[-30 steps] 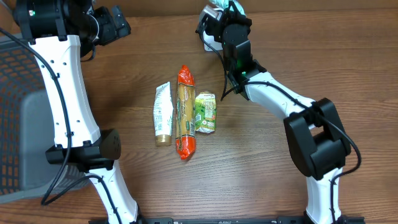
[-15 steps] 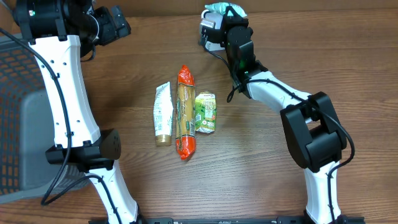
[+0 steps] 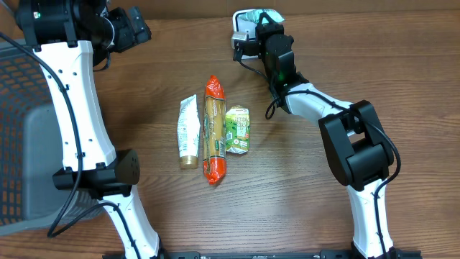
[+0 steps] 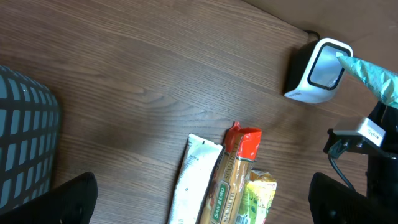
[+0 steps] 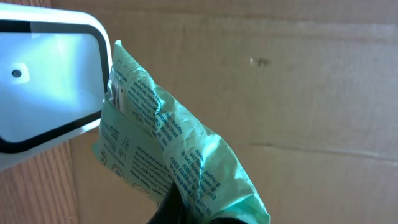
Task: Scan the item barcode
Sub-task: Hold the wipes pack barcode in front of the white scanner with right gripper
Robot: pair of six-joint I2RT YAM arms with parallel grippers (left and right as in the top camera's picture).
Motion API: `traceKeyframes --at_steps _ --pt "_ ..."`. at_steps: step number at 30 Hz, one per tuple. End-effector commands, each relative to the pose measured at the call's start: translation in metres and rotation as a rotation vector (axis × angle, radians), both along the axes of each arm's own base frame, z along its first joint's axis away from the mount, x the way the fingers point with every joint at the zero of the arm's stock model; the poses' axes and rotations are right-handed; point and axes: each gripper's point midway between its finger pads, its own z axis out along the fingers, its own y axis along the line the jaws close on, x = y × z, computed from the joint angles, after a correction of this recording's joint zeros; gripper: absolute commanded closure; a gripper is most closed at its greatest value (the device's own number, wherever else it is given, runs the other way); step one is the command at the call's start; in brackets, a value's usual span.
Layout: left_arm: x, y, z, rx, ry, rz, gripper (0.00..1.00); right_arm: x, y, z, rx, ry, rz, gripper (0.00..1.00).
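My right gripper [image 3: 264,23] is at the back of the table, shut on a crumpled mint-green packet [image 3: 253,14] with dark print. In the right wrist view the packet [image 5: 168,146] rises from the dark fingertips [image 5: 180,205], and its top edge sits against the window of the white scanner [image 5: 43,87]. The left wrist view shows the same scanner [image 4: 317,71] with the packet [image 4: 373,74] at its face. My left gripper [image 3: 133,29] hovers open and empty at the back left, fingers [image 4: 71,199] spread wide.
Three items lie side by side mid-table: a white tube [image 3: 188,133], a long spaghetti pack [image 3: 214,129] and a green-yellow pouch [image 3: 237,129]. A dark mesh basket [image 3: 21,144] stands at the left edge. A cardboard wall [image 5: 298,93] stands behind the scanner.
The right gripper has lowered and turned the green packet at the scanner's face. The left arm and the three items have not moved.
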Motion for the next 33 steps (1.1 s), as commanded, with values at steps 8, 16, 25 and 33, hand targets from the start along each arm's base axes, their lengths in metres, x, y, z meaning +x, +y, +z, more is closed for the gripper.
traceKeyframes --at_steps 8,16,25,33 --pt "-0.006 -0.002 0.01 0.019 -0.023 -0.022 0.0 0.007 0.006 0.022 -0.008 -0.055 0.024 0.96" --pt "-0.006 -0.002 0.01 0.019 -0.023 -0.022 0.0 0.007 0.006 0.023 0.05 -0.05 0.022 0.96" --pt "-0.006 -0.002 0.01 0.019 -0.023 -0.022 0.0 0.004 0.014 0.023 0.142 -0.031 0.042 0.96" --pt "-0.006 -0.002 0.01 0.019 -0.023 -0.022 0.01 -0.004 0.029 -0.003 0.152 0.079 0.049 0.96"
